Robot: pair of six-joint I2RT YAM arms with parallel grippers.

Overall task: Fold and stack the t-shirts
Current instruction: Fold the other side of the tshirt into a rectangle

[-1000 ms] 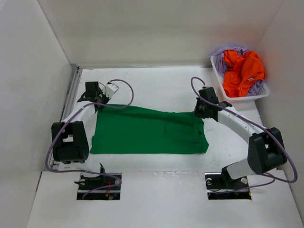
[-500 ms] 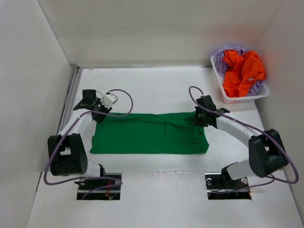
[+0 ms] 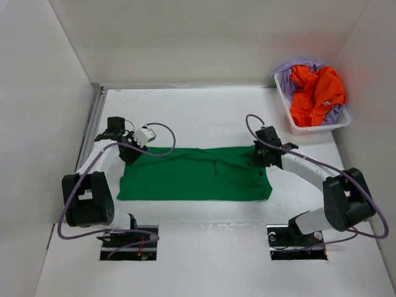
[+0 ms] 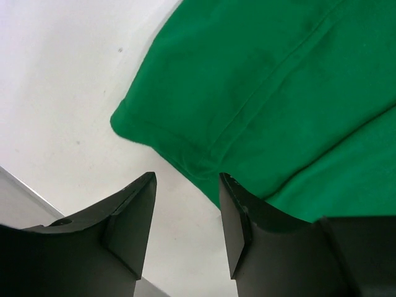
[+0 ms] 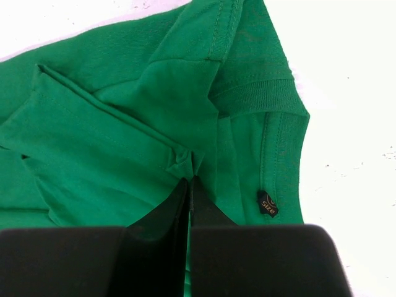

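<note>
A green t-shirt (image 3: 195,174) lies flat as a wide folded band in the middle of the table. My left gripper (image 3: 128,150) hovers at its far left corner, open, with the shirt's edge and bare table between the fingers (image 4: 185,185). The shirt's hemmed corner (image 4: 185,148) lies just past the left fingertip. My right gripper (image 3: 260,159) is at the far right corner, shut on a pinched fold of the green cloth (image 5: 190,176), near the collar and its black size tag (image 5: 267,203). The orange t-shirt (image 3: 317,91) and lavender t-shirt (image 3: 288,78) sit crumpled in the basket.
The white mesh basket (image 3: 314,128) stands at the back right by the right wall. White walls close in the table on the left, back and right. A metal rail (image 3: 93,117) runs along the left edge. Cables loop off both wrists.
Both grippers came toward the near side, drawing the shirt's far edge forward into a narrower band. The left gripper opened and let go of the left corner. The right stays pinched.
</note>
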